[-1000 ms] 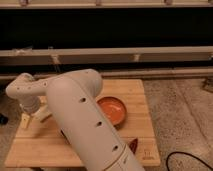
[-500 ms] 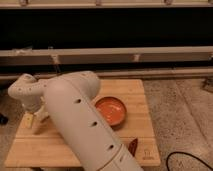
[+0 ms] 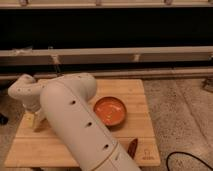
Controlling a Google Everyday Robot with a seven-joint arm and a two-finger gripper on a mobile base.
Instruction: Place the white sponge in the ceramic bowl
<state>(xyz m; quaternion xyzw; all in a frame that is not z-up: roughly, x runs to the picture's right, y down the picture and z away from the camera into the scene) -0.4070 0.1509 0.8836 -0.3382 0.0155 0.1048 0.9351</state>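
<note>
Wrist has sunk slightly toward the desk's (image 3: 142, 107) left edge since a second ago. Your tool (image 3: 35, 121) sits there, at the white sponge (image 3: 29, 119); spread, not pinching. The ceramic bowl (image 3: 110, 111) lies right of centre, well apart.

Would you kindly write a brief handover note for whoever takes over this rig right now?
Gripper: low over the left edge of the wooden board, beside a pale block, apparently the white sponge; open, grasp unclear.
Ceramic bowl: mid-board, right of the arm, nothing in it.
Done: gripper is at the sponge.
Left: secure it, carry it to the bowl, release.
</note>
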